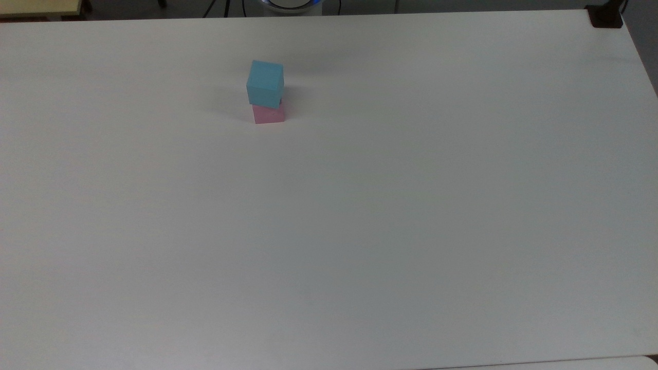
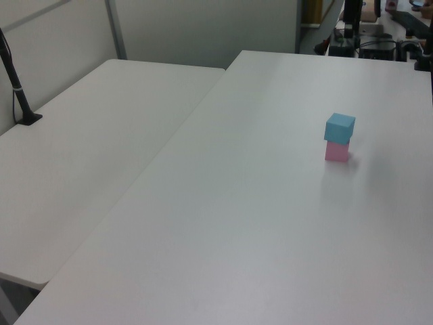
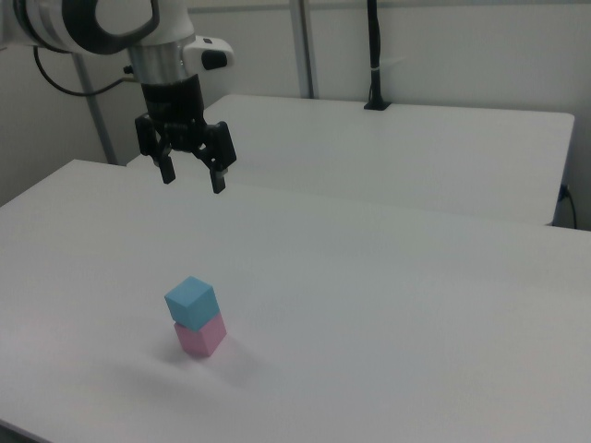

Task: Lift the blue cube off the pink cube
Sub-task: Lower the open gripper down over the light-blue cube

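Open claw (image 3: 193, 178) above blue cube (image 3: 191, 302), pink cube (image 3: 201, 335).

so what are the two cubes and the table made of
The blue cube and the pink cube look like foam or matte plastic: flat, even colour and no glare. Which one is unclear. The table looks like white laminate with a smooth satin top, giving soft shadows.
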Motion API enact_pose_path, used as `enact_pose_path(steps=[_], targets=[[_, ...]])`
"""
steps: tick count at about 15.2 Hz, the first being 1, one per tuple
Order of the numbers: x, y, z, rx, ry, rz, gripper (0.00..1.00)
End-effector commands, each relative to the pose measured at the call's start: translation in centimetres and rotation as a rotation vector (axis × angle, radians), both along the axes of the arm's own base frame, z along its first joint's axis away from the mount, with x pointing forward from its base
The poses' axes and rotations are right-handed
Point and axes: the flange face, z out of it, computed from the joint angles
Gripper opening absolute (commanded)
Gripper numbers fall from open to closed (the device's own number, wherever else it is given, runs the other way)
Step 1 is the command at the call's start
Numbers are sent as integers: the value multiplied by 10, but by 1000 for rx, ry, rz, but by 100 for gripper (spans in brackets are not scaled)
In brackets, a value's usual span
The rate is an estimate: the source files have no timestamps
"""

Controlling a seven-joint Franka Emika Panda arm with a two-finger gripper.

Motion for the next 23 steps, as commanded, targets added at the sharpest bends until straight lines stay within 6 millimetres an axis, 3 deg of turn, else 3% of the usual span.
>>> enact_pose_path(steps=[1,4,6,11,14,18,23], targets=[[1,3,-18,-36,65,102,100],[-2,9,-50,-31,122,87,100],[-7,25,-80,-34,171,34,100],[3,39,-126,-38,123,-144,100],[11,55,-166,-41,114,-169,100],[7,63,-196,-55,166,-148,100],[13,66,-213,-62,172,-141,100]])
